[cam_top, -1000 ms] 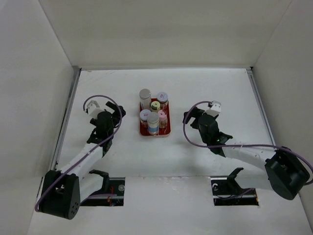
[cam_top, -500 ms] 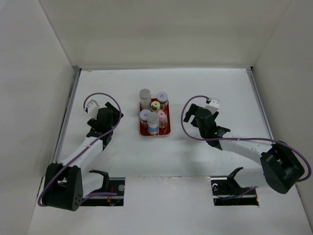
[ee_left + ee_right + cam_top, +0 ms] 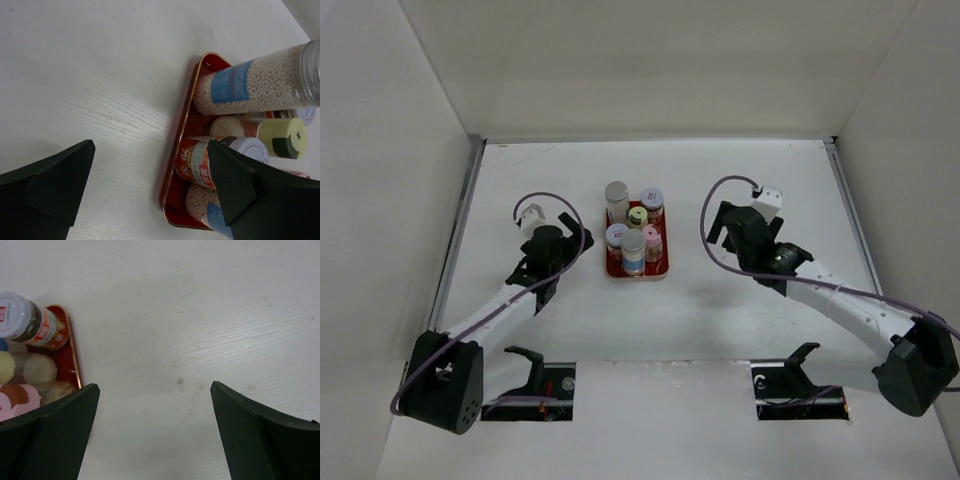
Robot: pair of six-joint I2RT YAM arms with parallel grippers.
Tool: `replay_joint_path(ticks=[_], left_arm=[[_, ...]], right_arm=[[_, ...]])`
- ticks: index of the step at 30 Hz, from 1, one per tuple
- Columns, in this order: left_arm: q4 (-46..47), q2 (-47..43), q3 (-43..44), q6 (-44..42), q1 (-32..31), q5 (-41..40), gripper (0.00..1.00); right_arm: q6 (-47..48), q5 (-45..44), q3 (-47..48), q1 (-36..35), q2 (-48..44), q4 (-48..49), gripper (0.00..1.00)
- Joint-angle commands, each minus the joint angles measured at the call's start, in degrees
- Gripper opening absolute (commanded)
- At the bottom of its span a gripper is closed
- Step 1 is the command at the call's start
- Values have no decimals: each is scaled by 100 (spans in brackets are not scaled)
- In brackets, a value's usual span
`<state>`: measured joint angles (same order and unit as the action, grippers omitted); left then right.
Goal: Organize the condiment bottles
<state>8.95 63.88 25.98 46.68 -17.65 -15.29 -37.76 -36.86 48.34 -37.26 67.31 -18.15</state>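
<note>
Jaws of the left gripper stand wide apart, holding nothing; the right gripper is likewise spread and empty. We note six condiment bottles upright, packed in the red tray between the arms. The tray lies just to the left gripper's right, the right gripper farther off. We judge the left arm better placed.

Six condiment bottles; one red tray; two arms.
</note>
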Motion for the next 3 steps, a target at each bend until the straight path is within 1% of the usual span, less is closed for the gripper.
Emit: replay_joint_path(ticks=[1, 3], left_arm=[[327, 89, -76, -18, 38, 96, 100], [318, 116, -66, -27, 21, 131, 100]], right_arm=[[373, -111, 334, 144, 89, -417, 100], [506, -146, 448, 188, 194, -487, 100]])
